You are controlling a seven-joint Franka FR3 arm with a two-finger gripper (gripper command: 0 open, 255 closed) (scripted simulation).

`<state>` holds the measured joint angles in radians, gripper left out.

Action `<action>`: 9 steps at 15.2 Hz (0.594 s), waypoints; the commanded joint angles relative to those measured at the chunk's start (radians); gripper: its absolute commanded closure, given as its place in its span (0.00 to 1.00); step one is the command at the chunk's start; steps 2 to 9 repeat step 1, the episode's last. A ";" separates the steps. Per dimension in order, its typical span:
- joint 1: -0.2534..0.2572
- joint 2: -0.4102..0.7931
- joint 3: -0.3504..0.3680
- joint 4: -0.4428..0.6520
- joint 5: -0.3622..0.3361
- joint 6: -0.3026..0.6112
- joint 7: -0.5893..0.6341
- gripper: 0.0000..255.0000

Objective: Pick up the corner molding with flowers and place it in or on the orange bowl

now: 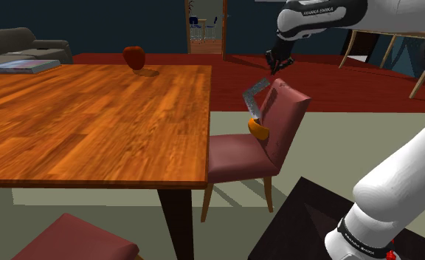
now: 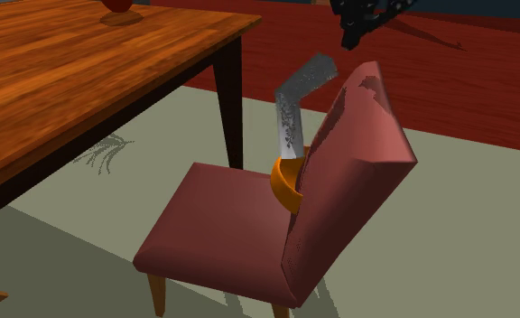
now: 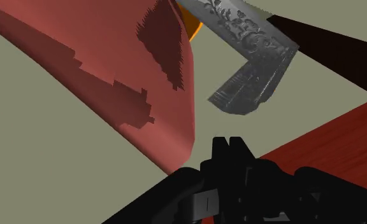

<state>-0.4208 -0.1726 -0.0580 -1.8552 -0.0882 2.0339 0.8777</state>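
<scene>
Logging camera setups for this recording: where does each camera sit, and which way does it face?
Shoulder view: beside the stand, facing across the table and chair; the white arm and gripper show.
Second exterior view: close by the chair, looking down on the molding standing in the orange bowl; the gripper shows at the top.
Wrist view: on the hand, looking past the shut fingers at the chair back and molding.
All three share chair, molding, bowl.

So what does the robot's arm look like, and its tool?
The arm is made of fat, rounded white tubes with dark bands at the joints. White letters on the bands read FRANKA EMIKA. The tool at its end is all black and blocky.
</scene>
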 commanded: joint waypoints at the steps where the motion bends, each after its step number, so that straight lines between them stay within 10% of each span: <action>1: -0.002 -0.005 -0.001 -0.036 -0.002 -0.034 0.002 1.00; 9: -0.002 -0.005 -0.001 -0.036 -0.002 -0.034 0.002 1.00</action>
